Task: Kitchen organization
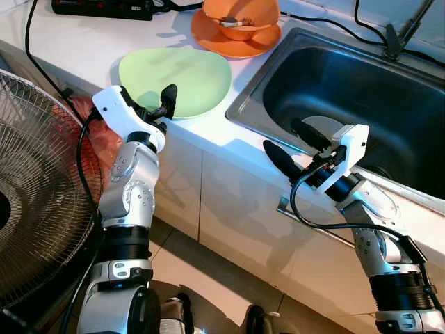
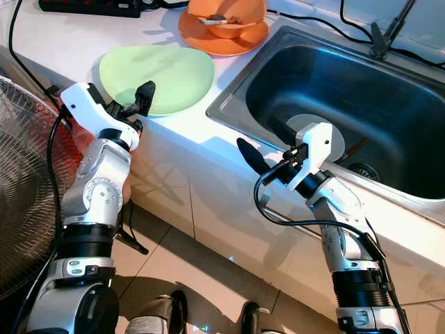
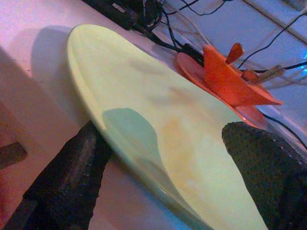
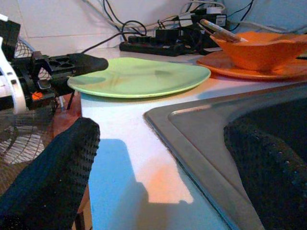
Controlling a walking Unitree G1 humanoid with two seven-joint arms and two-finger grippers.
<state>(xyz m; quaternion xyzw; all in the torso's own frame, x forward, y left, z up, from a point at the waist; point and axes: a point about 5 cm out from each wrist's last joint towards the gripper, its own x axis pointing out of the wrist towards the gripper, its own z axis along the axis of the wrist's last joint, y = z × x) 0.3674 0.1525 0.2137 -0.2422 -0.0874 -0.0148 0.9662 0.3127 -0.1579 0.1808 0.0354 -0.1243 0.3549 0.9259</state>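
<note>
Now left end effector (image 1: 156,106) straddles green plate (image 1: 184,76) rim.

White countertop (image 1: 83,49) over white cabinet doors (image 1: 236,209), steel sink (image 1: 417,184) at 3 o'clock, tiled floor (image 1: 208,278) (fan (image 1: 35,202) at 9).

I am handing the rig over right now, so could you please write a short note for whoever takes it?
Left gripper: jaws open astride the near rim of the green plate on the counter, not yet closed.
Right gripper: open, empty, at the sink's front edge.
Orange bowl with utensil sits on the orange plate behind.
Done: nothing visibly moved.
Left: grip the plate, then the orange dishes.
</note>
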